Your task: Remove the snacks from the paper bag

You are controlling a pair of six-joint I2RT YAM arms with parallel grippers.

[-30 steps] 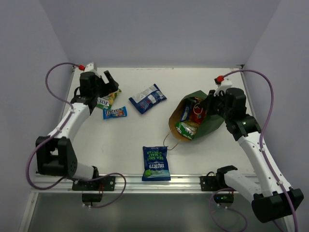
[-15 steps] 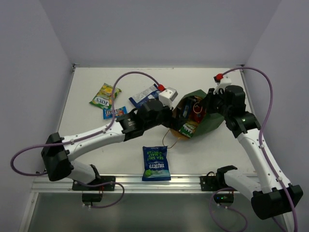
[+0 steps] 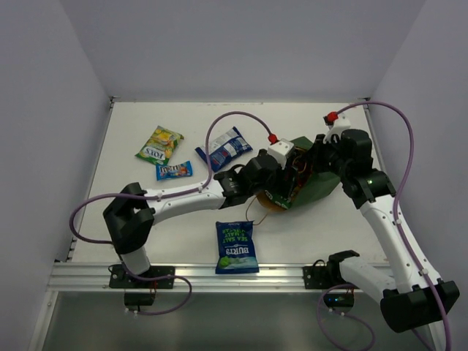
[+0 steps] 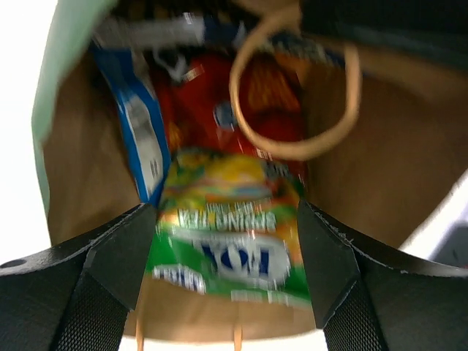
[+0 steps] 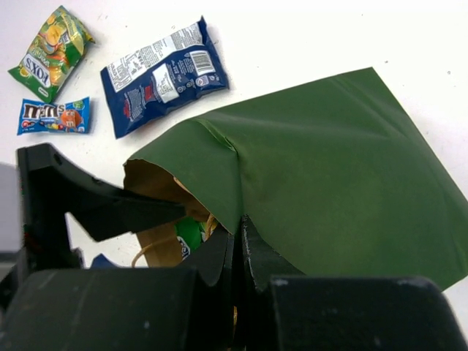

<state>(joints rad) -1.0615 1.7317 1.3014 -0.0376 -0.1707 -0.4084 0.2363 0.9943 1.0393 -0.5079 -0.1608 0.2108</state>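
Note:
The dark green paper bag point(image 3: 316, 187) lies on its side at the right, mouth facing left. My right gripper point(image 3: 316, 153) is shut on the bag's upper rim point(image 5: 239, 234) and holds the mouth open. My left gripper point(image 3: 281, 172) is open at the mouth. In the blurred left wrist view a green-white packet point(image 4: 230, 248) lies between its fingers point(image 4: 110, 256). I cannot tell if they touch it. Behind it in the bag are a red-orange packet point(image 4: 212, 110), a blue packet point(image 4: 139, 139) and a cord handle point(image 4: 292, 150).
Out on the table lie a yellow-green packet point(image 3: 159, 144), a small blue bar point(image 3: 174, 170), a dark blue packet point(image 3: 224, 148) and a blue crisp bag point(image 3: 236, 247) near the front edge. The bag's other cord handle point(image 3: 252, 212) lies in front of the mouth.
My left arm has swung from the far left of the table across to the bag and pushed its open gripper into the mouth. The right gripper has stayed on the rim.

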